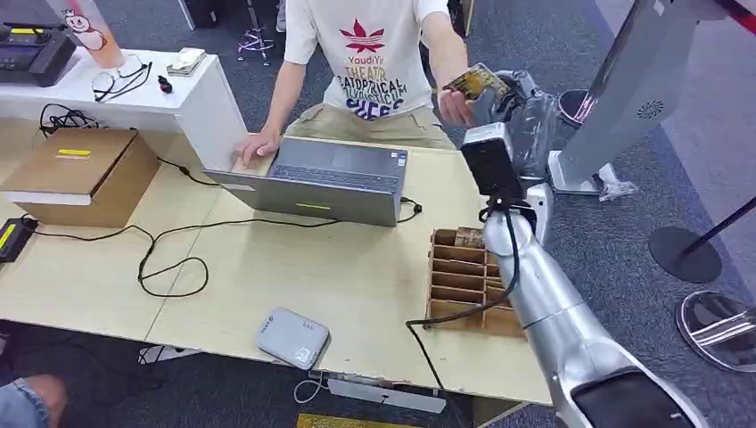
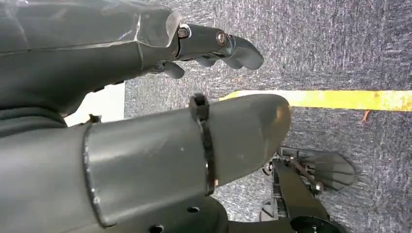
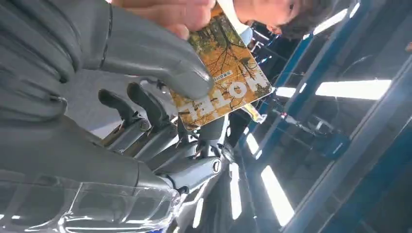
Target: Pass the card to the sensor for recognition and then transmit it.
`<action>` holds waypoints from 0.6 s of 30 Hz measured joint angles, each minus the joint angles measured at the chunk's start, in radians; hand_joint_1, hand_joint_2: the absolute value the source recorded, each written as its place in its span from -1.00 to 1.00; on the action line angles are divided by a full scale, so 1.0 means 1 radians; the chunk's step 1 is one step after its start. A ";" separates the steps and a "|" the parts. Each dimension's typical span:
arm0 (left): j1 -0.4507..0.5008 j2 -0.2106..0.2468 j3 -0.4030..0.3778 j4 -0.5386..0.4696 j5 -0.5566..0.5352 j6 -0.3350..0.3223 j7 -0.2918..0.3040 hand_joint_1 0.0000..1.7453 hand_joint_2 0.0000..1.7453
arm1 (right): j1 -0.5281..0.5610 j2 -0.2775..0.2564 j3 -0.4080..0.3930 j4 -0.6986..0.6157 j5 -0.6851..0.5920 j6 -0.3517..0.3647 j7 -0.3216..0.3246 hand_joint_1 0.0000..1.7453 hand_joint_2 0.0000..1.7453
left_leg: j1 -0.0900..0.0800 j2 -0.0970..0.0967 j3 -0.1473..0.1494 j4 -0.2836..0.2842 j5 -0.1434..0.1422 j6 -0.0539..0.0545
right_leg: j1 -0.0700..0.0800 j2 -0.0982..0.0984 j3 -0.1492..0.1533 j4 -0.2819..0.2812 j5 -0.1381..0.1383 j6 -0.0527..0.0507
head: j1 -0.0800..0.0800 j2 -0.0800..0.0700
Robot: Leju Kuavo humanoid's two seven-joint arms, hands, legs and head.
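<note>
My right hand [image 1: 520,105] is raised beyond the table's far right corner and holds a card [image 1: 477,82] printed with autumn trees. In the right wrist view my thumb presses on the card [image 3: 226,73] and the fingers [image 3: 160,126] lie under it. A seated person's hand [image 1: 455,105] grips the same card at its other end, and those fingers [image 3: 170,12] show at the card's edge. My left hand [image 2: 121,63] hangs over grey carpet, fingers apart and holding nothing. A small grey reader [image 1: 292,337] lies near the table's front edge.
A wooden slotted card box [image 1: 459,285] sits at the table's right side beside my right arm. An open laptop [image 1: 325,178] faces the person, with cables across the table. A cardboard box [image 1: 80,174] stands at the left. A grey kiosk [image 1: 637,85] stands at the right.
</note>
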 joint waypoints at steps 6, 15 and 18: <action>0.005 0.000 0.000 0.000 0.013 0.002 -0.027 -1.00 -1.00 | 0.034 0.052 -0.015 0.125 0.070 -0.001 -0.094 0.82 1.00 | 0.000 0.000 0.000 0.000 0.000 0.000 | 0.000 0.000 0.000 0.000 0.000 0.000 | 0.000 0.000; 0.013 0.006 0.000 0.000 0.007 -0.005 -0.033 -1.00 -1.00 | 0.104 0.061 -0.016 0.250 0.029 0.024 -0.086 -1.00 1.00 | 0.000 -0.001 -0.001 0.000 0.000 0.000 | 0.000 0.000 0.000 0.000 0.000 0.000 | 0.000 0.000; 0.013 0.008 0.000 0.000 0.008 -0.005 -0.032 -1.00 -1.00 | 0.111 0.061 -0.014 0.262 -0.010 0.048 -0.088 -1.00 1.00 | 0.000 -0.001 -0.001 0.000 0.000 0.000 | 0.000 0.000 -0.001 0.000 0.000 0.000 | 0.000 0.000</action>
